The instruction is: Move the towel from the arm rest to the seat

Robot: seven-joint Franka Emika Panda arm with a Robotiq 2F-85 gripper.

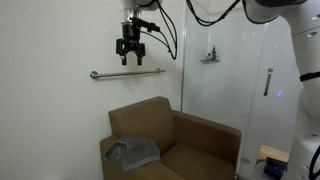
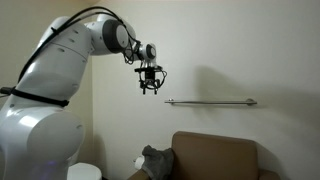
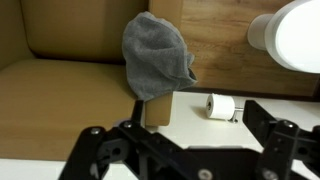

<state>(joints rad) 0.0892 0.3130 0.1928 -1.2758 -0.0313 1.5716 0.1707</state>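
A grey towel [image 1: 133, 152] lies draped over the arm rest of a brown armchair [image 1: 205, 135]. It also shows in an exterior view [image 2: 157, 159] and in the wrist view [image 3: 158, 55]. The chair seat [image 3: 60, 85] beside it is bare. My gripper [image 1: 130, 55] hangs high above the towel, just above the wall bar, as an exterior view [image 2: 150, 88] also shows. In the wrist view the gripper [image 3: 185, 140] has its fingers spread wide with nothing between them.
A metal grab bar [image 1: 128, 73] runs along the wall just below my gripper, also in an exterior view [image 2: 210, 102]. A glass shower door [image 1: 245, 90] stands beside the chair. A toilet paper roll [image 3: 220, 105] hangs on the wall by the arm rest.
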